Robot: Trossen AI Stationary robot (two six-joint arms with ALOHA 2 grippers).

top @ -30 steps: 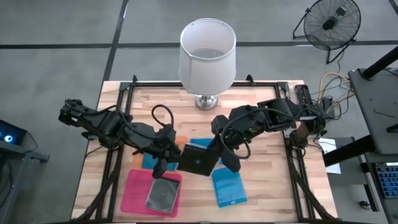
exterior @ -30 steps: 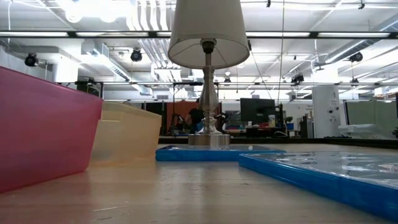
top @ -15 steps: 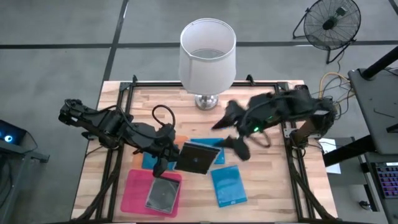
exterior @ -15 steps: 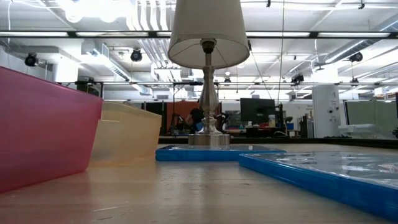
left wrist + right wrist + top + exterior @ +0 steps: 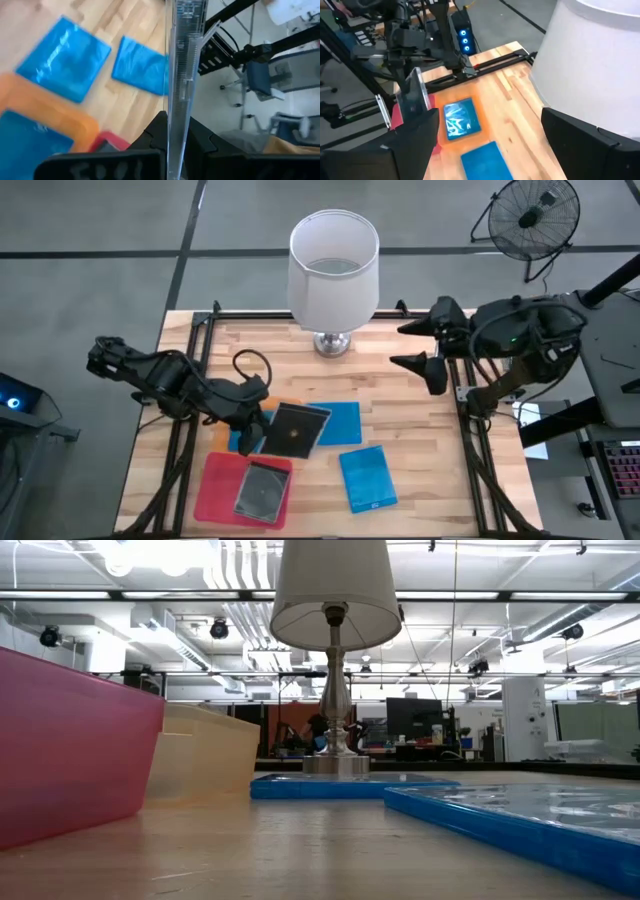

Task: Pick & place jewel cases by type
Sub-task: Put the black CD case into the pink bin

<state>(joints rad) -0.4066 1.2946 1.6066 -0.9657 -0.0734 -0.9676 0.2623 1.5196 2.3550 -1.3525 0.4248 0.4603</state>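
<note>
Over tabletop [image 5: 420, 430], centre-left: left claw [image 5: 262, 418], jaws shut on dark jewel case [image 5: 295, 429], gripping its left edge.
Held case: lifted off the wood, tilted; in left wrist view seen edge-on [image 5: 181, 75], long axis running straight out from the jaws.
Right claw [image 5: 428, 346]: jaws spread wide, holding nothing, at right rear edge of tabletop beside lamp [image 5: 333, 265].
Blue cases: one [image 5: 340, 423] flat just right of held case; another [image 5: 367, 477] nearer front; one [image 5: 461, 118] in orange bin [image 5: 479, 107].
Pink bin [image 5: 215, 488]: front-left, w/ grey-clear case [image 5: 262, 491] lying in it.
Change vs 1 s ago: right claw was at the dark case w/ left; now let go, pulled back to right rear. Left arm shifted case slightly left.
</note>
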